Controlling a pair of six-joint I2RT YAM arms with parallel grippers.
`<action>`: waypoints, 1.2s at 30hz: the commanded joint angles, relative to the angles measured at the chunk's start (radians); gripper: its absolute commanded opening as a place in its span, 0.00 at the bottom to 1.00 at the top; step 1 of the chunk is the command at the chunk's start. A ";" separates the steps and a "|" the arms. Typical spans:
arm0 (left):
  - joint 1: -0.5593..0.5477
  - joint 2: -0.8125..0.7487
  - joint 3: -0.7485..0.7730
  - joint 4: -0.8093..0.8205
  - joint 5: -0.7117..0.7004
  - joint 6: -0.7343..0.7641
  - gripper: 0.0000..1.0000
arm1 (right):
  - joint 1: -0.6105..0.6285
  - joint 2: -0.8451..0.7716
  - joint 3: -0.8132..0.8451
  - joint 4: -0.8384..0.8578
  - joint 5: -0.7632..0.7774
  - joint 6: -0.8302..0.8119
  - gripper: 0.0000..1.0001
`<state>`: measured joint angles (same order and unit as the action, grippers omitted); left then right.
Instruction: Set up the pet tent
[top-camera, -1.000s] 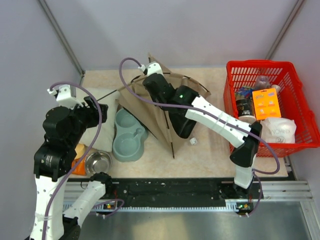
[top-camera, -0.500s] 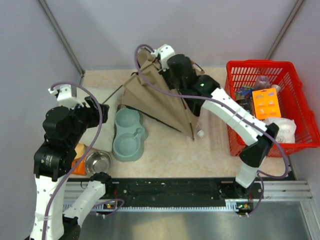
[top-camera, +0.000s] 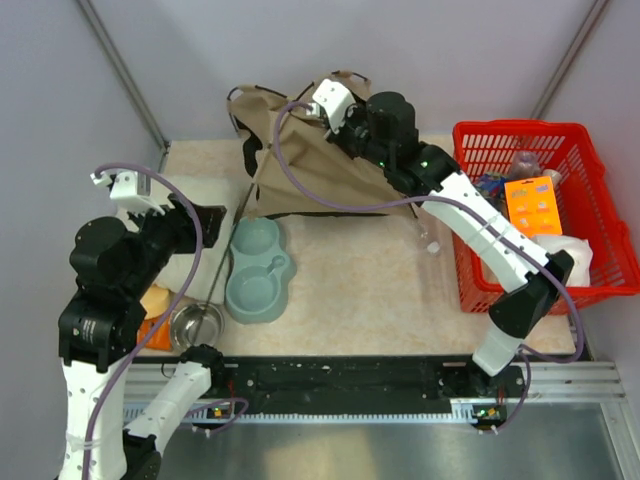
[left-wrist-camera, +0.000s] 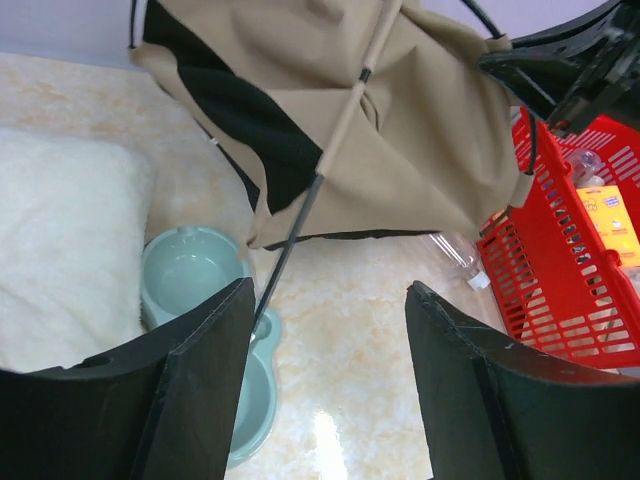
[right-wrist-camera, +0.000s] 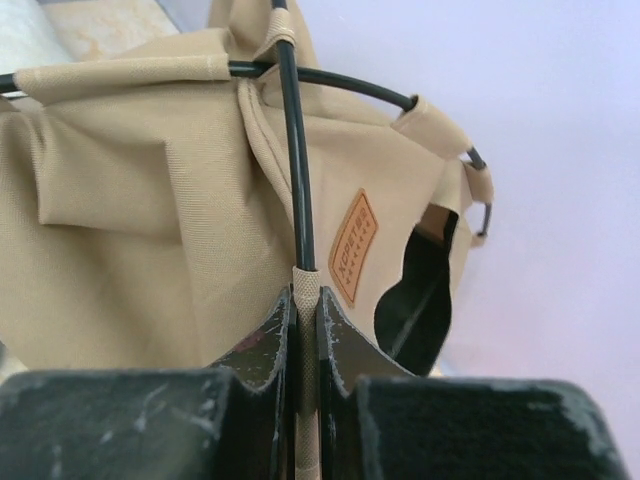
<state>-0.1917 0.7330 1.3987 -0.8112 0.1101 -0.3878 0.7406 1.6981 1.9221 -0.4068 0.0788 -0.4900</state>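
The tan pet tent hangs half-folded at the back of the table, lifted off the surface. My right gripper is shut on a fabric-sleeved black pole at the tent's top; in the right wrist view the gripper pinches that sleeve, with the brown label and the dark doorway beside it. A loose black pole slants from the tent down past the green bowl. A clear bottle with a white cap lies on the table under the tent's right side. My left gripper is open and empty, facing the tent from the left.
A cream plush pillow lies at the left under my left arm. A green double bowl and a steel bowl sit in front of it. A red basket with several packaged items stands at the right.
My right gripper has lifted the tent from the table's middle up and back toward the rear wall. The left arm has shifted only slightly.
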 joint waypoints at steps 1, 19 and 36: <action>0.003 -0.003 0.029 0.023 -0.012 0.029 0.67 | -0.092 -0.048 -0.070 0.175 -0.200 -0.130 0.00; 0.001 0.036 -0.021 -0.019 -0.046 0.003 0.67 | -0.135 -0.159 -0.099 0.114 -0.269 0.527 0.58; 0.003 -0.027 -0.047 -0.088 -0.136 -0.059 0.67 | 0.376 -0.163 -0.845 0.838 -0.036 1.076 0.55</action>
<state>-0.1917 0.7292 1.3602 -0.8829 0.0193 -0.4217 1.0992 1.4902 1.0794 0.2459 -0.0357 0.4755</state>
